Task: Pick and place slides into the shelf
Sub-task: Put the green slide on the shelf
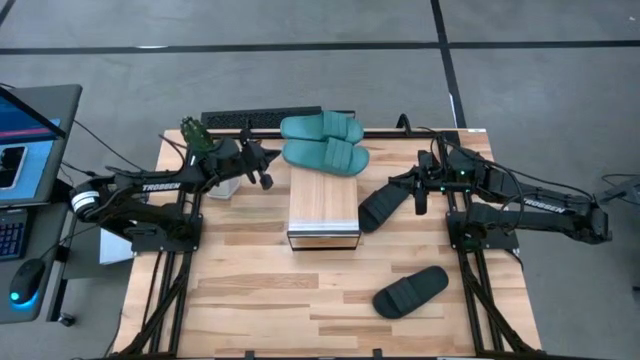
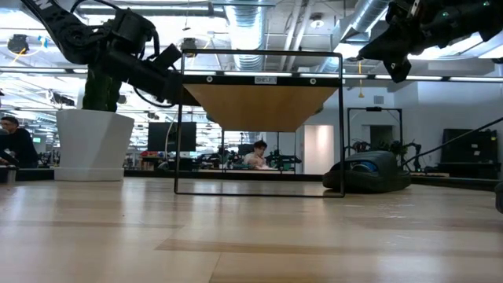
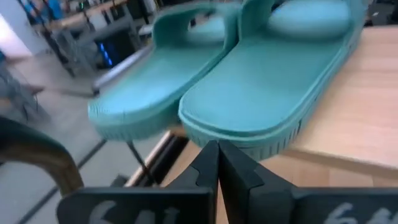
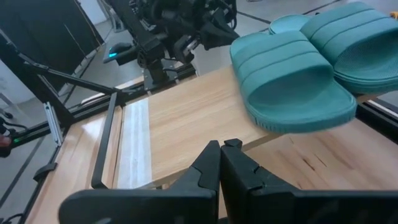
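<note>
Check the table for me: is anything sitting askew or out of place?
Yes. The two teal slides sit at the shelf's far end, hanging over its edge. One black slide lies beside the shelf, tilted; the other lies angled on the table.

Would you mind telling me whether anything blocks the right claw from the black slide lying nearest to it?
Nothing visible does. The right claw, shut, hovers high above the black slide, which lies on the table next to the shelf.
</note>
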Motion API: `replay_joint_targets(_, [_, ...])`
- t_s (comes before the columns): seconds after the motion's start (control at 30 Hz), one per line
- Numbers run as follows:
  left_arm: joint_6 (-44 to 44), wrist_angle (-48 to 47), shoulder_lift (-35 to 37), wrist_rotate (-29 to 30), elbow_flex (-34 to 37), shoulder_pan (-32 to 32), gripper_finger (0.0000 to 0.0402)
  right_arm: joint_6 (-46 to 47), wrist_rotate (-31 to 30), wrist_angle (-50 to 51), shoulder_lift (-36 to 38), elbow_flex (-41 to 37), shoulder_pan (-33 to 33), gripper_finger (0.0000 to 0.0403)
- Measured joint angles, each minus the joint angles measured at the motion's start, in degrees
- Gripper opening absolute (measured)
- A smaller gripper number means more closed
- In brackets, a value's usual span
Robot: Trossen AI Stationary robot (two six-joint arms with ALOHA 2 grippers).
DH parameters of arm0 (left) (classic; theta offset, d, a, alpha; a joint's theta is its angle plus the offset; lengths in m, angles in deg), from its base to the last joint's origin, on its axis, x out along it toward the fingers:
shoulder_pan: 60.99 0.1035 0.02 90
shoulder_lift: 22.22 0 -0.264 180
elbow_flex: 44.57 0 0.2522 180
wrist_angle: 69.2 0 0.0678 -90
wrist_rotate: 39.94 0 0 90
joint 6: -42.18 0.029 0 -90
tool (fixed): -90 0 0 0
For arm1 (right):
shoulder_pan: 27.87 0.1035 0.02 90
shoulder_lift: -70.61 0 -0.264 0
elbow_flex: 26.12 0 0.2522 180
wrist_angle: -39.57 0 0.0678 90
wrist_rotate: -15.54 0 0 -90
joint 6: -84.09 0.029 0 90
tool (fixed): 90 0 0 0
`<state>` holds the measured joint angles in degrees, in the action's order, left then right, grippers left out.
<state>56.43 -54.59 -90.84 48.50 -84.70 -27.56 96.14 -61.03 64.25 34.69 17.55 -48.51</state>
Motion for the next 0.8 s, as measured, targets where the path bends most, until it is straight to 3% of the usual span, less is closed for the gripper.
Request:
replay_joint_targets(0.4, [-7.4,-8.7,5.1,1.2,0.0,-3.1,0.0,1.1,4.5,-1.3,-6.2,0.0,0.0,0.0])
replay_joint_targets(0.8, [-10.3,-12.3,16.5,12.1,0.0,-10.7,0.0,-2.6,10.4,-12.8,-21.6,0.0,0.0,0.0])
